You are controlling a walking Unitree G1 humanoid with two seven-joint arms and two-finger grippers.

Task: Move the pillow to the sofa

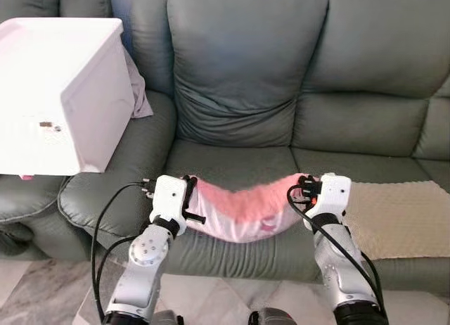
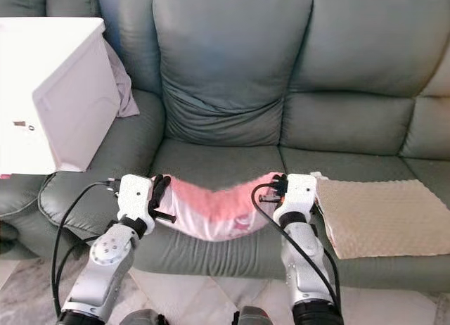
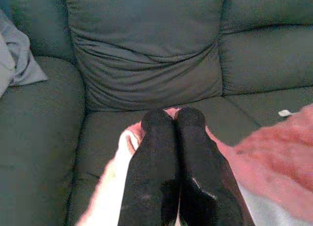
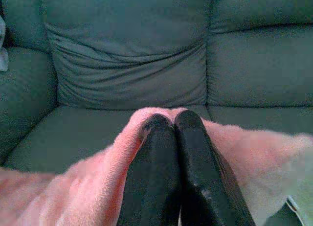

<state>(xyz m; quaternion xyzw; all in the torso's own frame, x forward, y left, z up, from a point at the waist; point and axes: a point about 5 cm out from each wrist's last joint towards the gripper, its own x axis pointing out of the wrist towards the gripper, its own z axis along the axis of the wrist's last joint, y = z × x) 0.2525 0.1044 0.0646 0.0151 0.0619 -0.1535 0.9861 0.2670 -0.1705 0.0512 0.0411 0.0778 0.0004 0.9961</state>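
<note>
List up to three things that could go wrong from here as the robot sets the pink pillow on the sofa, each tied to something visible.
1. Each tool pinches just an end of the pillow: left tool, right tool. The fabric could slip free.
2. The pillow sags at the front edge of the sofa seat; released here, it might slide to the floor.
3. The beige mat lies close beside the right tool and could get dragged.
</note>
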